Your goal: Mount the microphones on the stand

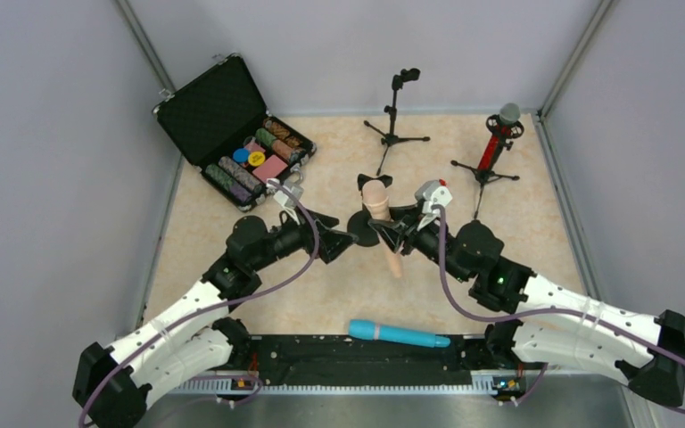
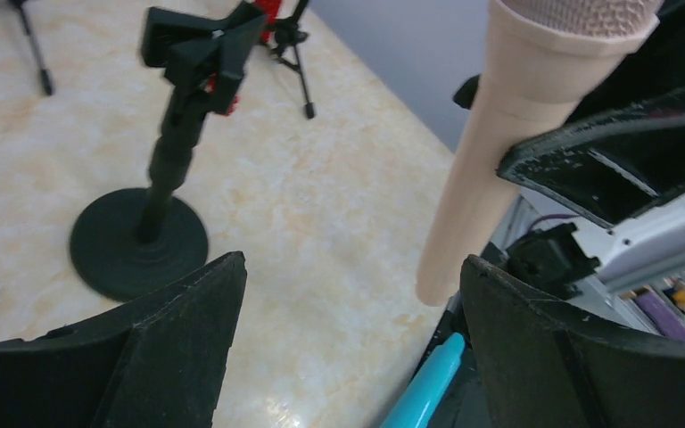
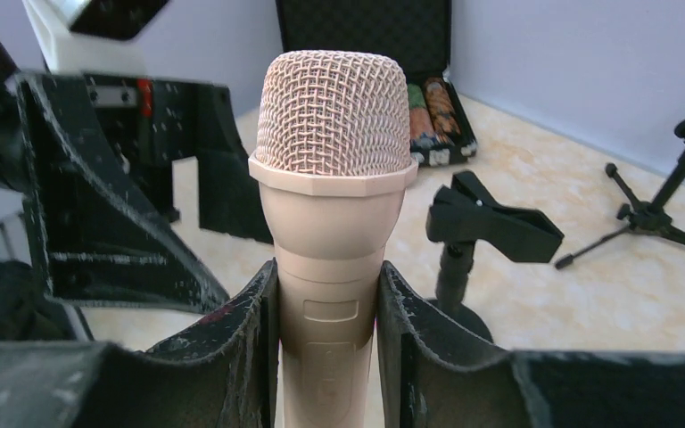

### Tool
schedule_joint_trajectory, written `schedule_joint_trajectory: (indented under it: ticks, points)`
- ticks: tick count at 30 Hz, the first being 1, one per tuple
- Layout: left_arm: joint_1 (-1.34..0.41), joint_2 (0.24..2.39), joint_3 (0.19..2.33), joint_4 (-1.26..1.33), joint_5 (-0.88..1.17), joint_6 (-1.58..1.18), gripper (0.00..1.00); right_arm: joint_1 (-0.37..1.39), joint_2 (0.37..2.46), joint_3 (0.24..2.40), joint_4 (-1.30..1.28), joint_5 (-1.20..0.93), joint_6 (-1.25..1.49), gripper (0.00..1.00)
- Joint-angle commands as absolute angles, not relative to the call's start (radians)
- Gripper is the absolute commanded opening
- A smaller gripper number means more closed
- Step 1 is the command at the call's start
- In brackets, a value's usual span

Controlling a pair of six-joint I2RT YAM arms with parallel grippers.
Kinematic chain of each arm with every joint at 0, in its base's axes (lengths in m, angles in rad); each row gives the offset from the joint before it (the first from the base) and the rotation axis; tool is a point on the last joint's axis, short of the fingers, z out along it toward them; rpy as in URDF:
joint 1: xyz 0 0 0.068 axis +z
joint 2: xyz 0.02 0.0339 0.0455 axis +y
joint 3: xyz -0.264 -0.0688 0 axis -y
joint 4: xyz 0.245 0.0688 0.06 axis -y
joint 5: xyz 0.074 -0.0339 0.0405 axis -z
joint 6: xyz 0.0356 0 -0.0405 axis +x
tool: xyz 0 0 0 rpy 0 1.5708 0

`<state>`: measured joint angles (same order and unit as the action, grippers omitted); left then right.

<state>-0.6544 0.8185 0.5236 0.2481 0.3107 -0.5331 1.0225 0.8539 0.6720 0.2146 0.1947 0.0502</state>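
Observation:
My right gripper (image 1: 399, 230) is shut on the all-beige microphone (image 1: 380, 203) and holds it upright above the table, mesh head up; its jaws clamp the handle (image 3: 330, 267). Just behind it stands a black round-base stand (image 1: 367, 229) with an empty clip (image 3: 492, 230). My left gripper (image 1: 342, 241) is open and empty beside that stand, whose base (image 2: 138, 241) shows left of the beige microphone (image 2: 491, 160). The glittery red microphone (image 1: 501, 135) sits in a tripod stand at the back right. The cyan-blue microphone (image 1: 399, 334) lies by the near edge, also in the left wrist view (image 2: 424, 388).
An empty black tripod stand (image 1: 395, 116) stands at the back centre, also in the right wrist view (image 3: 664, 201). An open black case (image 1: 223, 120) with poker chips lies at the back left. Grey walls enclose the table on three sides.

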Motion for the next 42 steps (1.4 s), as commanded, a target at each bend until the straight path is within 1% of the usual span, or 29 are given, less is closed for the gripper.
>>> schedule_joint_trajectory:
  ticks: [1,6,11,17,27,30,33,36,37,40,42]
  points:
    - [-0.654,0.844,0.506,0.502,0.543,-0.585,0.93,1.01,0.815,0.648,0.438,0.168,0.186,0.0]
    - [-0.655,0.866,0.475,0.663,0.649,-0.64,0.92,1.007,0.847,0.664,0.49,0.132,0.244,0.0]
    - [-0.658,0.902,0.488,0.674,0.7,-0.636,0.9,1.008,0.878,0.678,0.523,0.123,0.283,0.0]
    - [-0.68,0.955,0.487,0.761,0.738,-0.663,0.87,1.007,0.896,0.675,0.557,0.13,0.305,0.0]
    - [-0.717,1.025,0.505,0.77,0.706,-0.691,0.84,1.008,0.933,0.702,0.599,0.085,0.352,0.0]
    - [-0.725,1.037,0.507,0.773,0.702,-0.693,0.81,1.007,0.936,0.708,0.604,0.07,0.369,0.0]
    - [-0.727,1.042,0.494,0.79,0.687,-0.696,0.73,1.007,0.936,0.695,0.621,0.08,0.382,0.0]
    - [-0.727,1.05,0.491,0.836,0.685,-0.711,0.58,1.006,0.937,0.692,0.62,0.104,0.399,0.0]
    - [-0.727,1.053,0.494,0.836,0.683,-0.711,0.52,1.008,0.938,0.699,0.61,0.109,0.398,0.0]
    - [-0.727,1.058,0.503,0.825,0.685,-0.697,0.26,1.007,0.94,0.716,0.581,0.114,0.396,0.0]
    - [-0.727,1.066,0.504,0.828,0.686,-0.689,0.14,1.006,0.945,0.72,0.569,0.117,0.394,0.0]
